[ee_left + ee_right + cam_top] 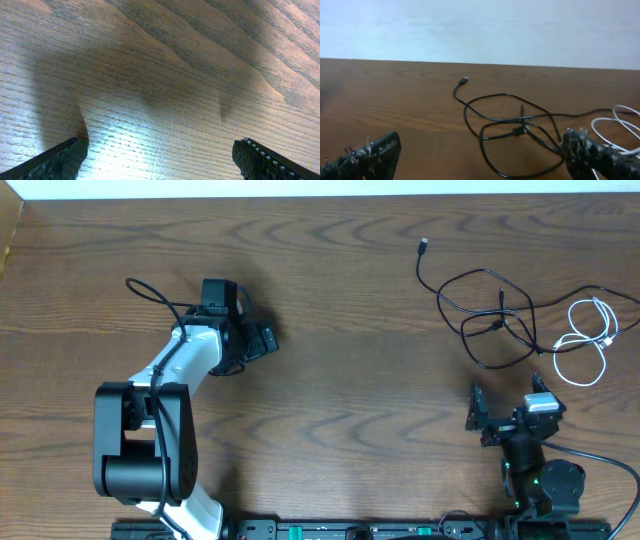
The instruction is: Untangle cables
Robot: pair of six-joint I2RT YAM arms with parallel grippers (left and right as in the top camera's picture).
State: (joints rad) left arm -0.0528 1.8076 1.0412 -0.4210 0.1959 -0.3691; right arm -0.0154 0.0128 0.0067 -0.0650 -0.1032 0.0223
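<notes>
Two black cables (pixel 495 315) lie looped over each other at the table's far right, one plug end (pixel 424 247) pointing away. A short white cable (pixel 590 340) is coiled just right of them, touching the black loops. My right gripper (pixel 505 405) sits just in front of this tangle, open and empty. In the right wrist view the black cables (pixel 520 125) lie ahead between the spread fingertips (pixel 600 155), with the white cable (pixel 615 125) at the right edge. My left gripper (pixel 255 345) is far to the left, open over bare wood (pixel 160 75).
The wooden table (pixel 350 380) runs to a pale wall at the back. The left arm's own thick black cable (pixel 150 290) arcs beside its wrist. The arm bases stand at the front edge.
</notes>
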